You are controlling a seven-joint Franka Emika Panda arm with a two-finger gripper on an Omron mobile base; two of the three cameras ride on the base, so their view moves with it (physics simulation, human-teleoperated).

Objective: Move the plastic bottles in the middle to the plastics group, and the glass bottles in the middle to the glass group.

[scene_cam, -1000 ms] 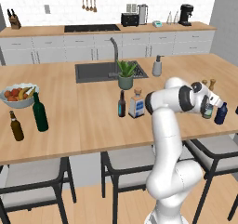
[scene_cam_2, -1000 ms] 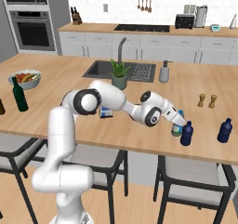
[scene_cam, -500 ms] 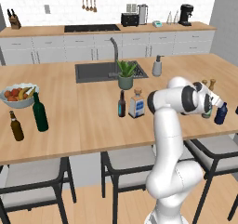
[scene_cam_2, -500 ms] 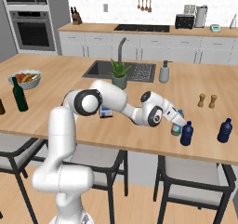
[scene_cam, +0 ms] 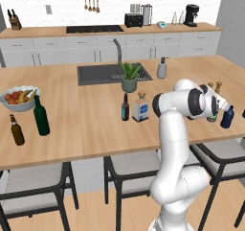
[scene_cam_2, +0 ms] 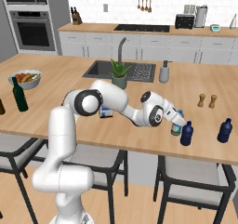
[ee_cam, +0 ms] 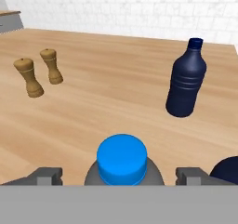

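Observation:
The clear water bottle [ee_cam: 122, 159] with its blue cap stands on the wooden island counter [ee_cam: 107, 102], between the spread fingertips of my gripper [ee_cam: 120, 174]. Gaps show on both sides of it, so the gripper is open. From the right base view the gripper [scene_cam_2: 176, 121] hangs over this bottle [scene_cam_2: 175, 128], right beside a solid dark blue bottle [scene_cam_2: 187, 133]. A second dark blue bottle [ee_cam: 187, 81] stands further off. In the middle of the island stand the square corked bottle [scene_cam: 140, 107] and the slim dark bottle [scene_cam: 125, 107]. The green wine bottle [scene_cam: 41, 116] and brown bottle [scene_cam: 16, 130] stand at the far left.
Two wooden shakers [ee_cam: 39, 72] stand beyond the water bottle. A fruit bowl [scene_cam: 19, 98] sits by the green bottle. The sink [scene_cam: 103, 74], a potted plant [scene_cam: 129, 76] and a soap dispenser [scene_cam: 162, 68] lie behind the middle bottles. Stools [scene_cam: 129, 165] line the near edge.
The water bottle still stands by the dark blue bottle. The arm has hardly moved.

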